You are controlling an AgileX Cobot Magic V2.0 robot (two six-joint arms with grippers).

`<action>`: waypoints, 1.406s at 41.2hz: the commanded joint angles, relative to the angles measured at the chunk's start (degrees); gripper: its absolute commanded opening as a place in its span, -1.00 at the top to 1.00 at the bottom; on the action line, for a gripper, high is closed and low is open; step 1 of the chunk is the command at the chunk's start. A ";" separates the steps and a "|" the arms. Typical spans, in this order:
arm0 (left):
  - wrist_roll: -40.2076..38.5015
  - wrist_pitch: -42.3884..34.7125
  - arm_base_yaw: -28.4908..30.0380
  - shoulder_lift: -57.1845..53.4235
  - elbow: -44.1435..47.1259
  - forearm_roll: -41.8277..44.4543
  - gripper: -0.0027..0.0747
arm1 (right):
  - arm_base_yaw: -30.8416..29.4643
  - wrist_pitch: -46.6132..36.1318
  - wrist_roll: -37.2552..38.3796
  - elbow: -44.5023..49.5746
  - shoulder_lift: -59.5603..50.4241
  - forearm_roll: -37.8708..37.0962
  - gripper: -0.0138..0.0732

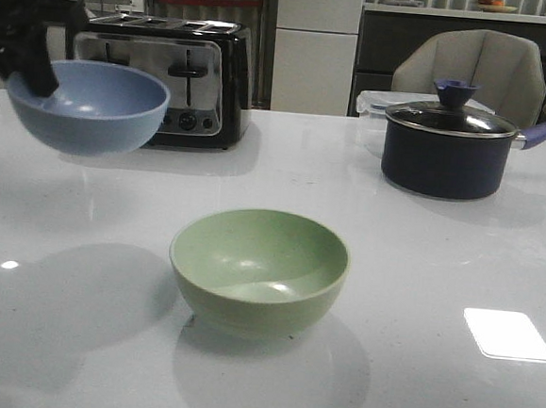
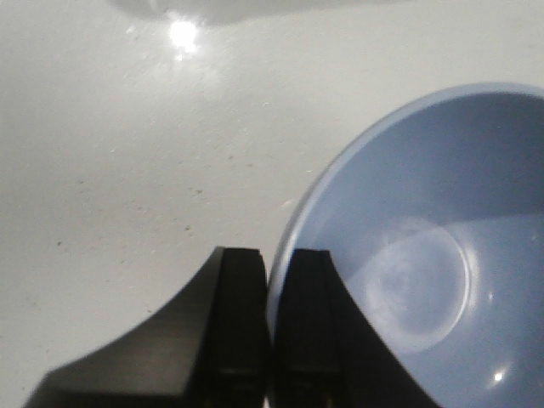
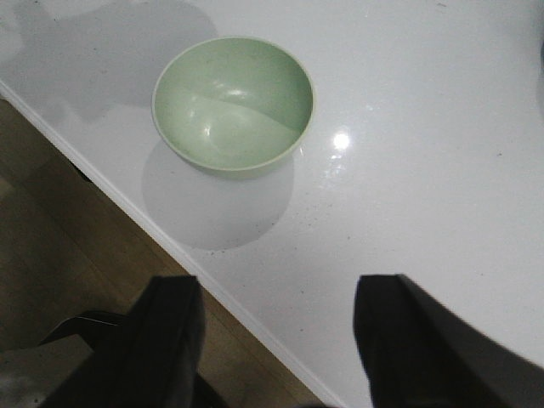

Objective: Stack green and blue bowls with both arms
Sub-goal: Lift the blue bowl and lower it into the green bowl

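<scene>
Nearest you in the front view: the green bowl (image 1: 258, 271), upright on the white bench (image 1: 438, 264), mouth up, nothing in it, near the front edge and about centred. Nothing touches it.

The blue bowl (image 1: 86, 106) is off the bench, held up at the left of the front view, its shadow lying below it. Your left gripper (image 2: 270, 327) is clenched on its rim: in the left wrist view one finger sits inside the wall, the other outside, with the rim pinched between. The bowl hangs roughly level, tipped slightly.

Relation that matters: the green bowl lies to the right of the held blue bowl, nearer the camera and lower. By my reading, you need to carry the blue bowl across, centre it over the green mouth, then lower it. Both bowls are round, so no long axis to align; only centring and keeping it level count. The left arm carries the load.

Your right gripper (image 3: 276, 340) is released, fingers spread wide with nothing between them. It hangs over the bench edge, the green bowl ahead of it and apart from it.

Hard to make out:
- Left arm in the front view is only a dark mass at the corner, cut off.
- Right arm does not appear in the front view.
- Depth of the rim grip: cannot tell.

Behind: toaster (image 1: 183, 82) at the back left, lidded saucepan (image 1: 448, 147) at the back right, both well apart from the bowls.
</scene>
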 commanded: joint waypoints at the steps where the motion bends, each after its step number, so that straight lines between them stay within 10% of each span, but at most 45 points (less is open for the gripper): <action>1: 1.24 -0.44 -3.50 -5.95 -2.11 -2.33 0.68 | -0.07 -3.80 -0.64 -1.43 -0.26 0.46 -0.46; 22: 1.87 0.44 -20.09 -6.18 -1.72 -4.24 0.68 | -0.07 -3.80 -0.64 -1.43 -0.26 0.46 -0.46; 58: 4.63 3.06 -21.26 6.79 -1.72 -11.18 0.53 | -0.07 -3.80 -0.64 -1.43 -0.26 0.46 -0.46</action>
